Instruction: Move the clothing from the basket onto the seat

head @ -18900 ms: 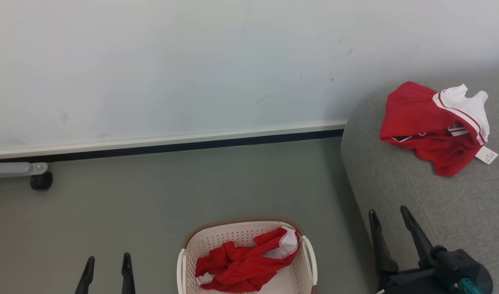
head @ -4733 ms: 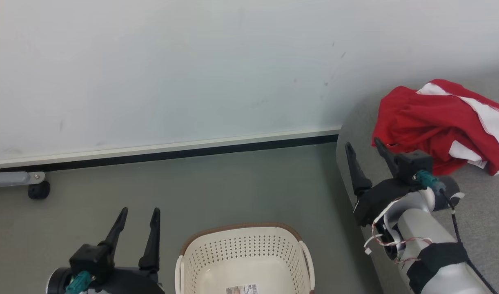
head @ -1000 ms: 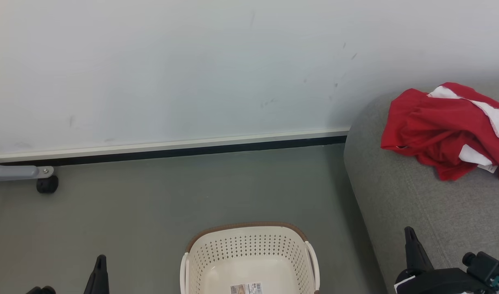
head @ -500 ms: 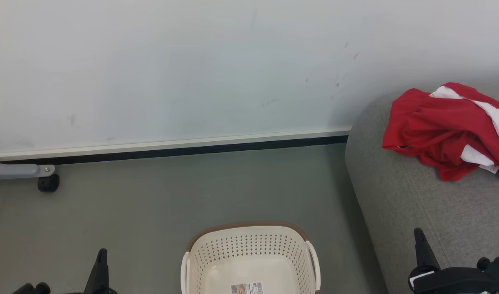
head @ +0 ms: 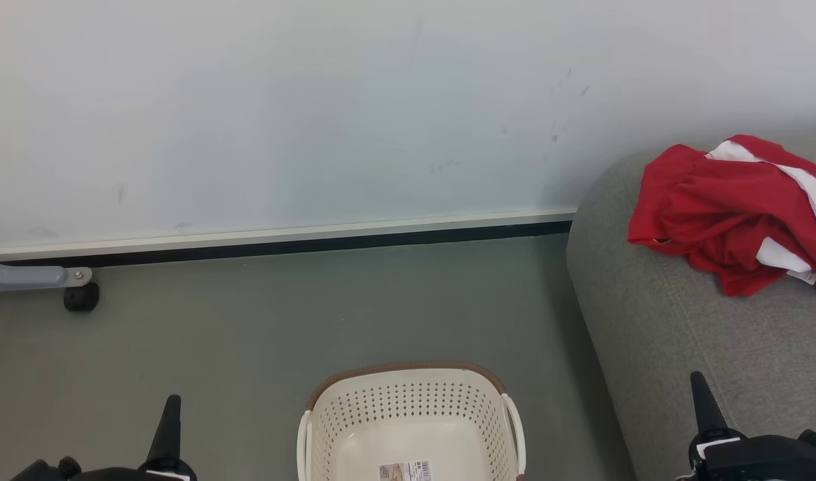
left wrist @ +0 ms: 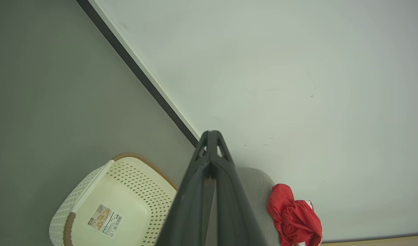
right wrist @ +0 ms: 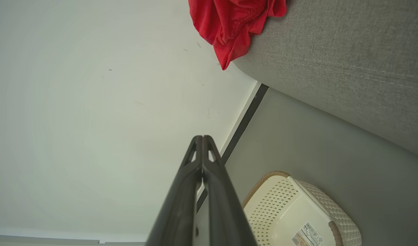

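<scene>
The clothing [head: 722, 214] lies in a crumpled red heap with white panels on the far part of the seat [head: 675, 347], close to the wall [head: 314, 100], and a small white tag peeks out at its near edge. The seat is light grey fabric with a rounded corner and stands at the robot's right. The basket [head: 408, 367] sits on the grey floor [head: 301, 314] just beside the seat, well apart from the clothing, and its bare cream bottom shows a printed label [head: 405, 471]. The left fingers [left wrist: 195, 198] are pressed together at the tips with nothing between them, low at the robot's left beside the basket. The right fingers [right wrist: 181, 198] are likewise closed tip to tip on nothing, low over the near edge of the seat. A grey leg with a black caster [head: 81, 296] stands by the baseboard at the far left.
</scene>
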Controlling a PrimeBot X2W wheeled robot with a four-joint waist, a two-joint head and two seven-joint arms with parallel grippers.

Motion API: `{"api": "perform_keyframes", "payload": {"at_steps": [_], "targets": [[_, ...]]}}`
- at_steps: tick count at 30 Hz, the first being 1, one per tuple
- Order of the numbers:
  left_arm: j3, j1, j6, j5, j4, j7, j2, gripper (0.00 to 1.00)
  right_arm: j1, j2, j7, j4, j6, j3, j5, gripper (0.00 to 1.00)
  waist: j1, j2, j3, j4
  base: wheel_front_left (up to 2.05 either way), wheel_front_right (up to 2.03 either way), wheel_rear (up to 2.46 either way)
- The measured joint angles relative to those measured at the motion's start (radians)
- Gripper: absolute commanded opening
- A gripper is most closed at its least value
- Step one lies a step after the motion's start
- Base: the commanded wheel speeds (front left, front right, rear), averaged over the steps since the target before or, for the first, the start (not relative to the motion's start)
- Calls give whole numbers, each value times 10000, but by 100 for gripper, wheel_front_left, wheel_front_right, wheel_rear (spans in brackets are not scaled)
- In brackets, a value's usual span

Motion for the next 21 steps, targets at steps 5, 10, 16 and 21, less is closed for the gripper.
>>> {"api": "perform_keyframes", "payload": {"at_steps": [5,10,16,21], "targets": [[104,-119,-138,-623,84,148,-56,0,-41,33,180,44,121,-224,677,0,0,0,7,15,0,0,0],[240,-269,-255,-1256,151,351,-159,0,-176,69,353,94,265,-445,1363,0,0,0,15,30,0,0,0],[345,-470,-385,-2077,288,558,-261,0,-184,123,537,178,399,-700,2167,0,0,0,24,48,0,0,0],[462,-555,-531,-2700,397,744,-332,0,-198,150,729,270,531,-917,2834,0,-1,0,32,63,0,0,0]]}}
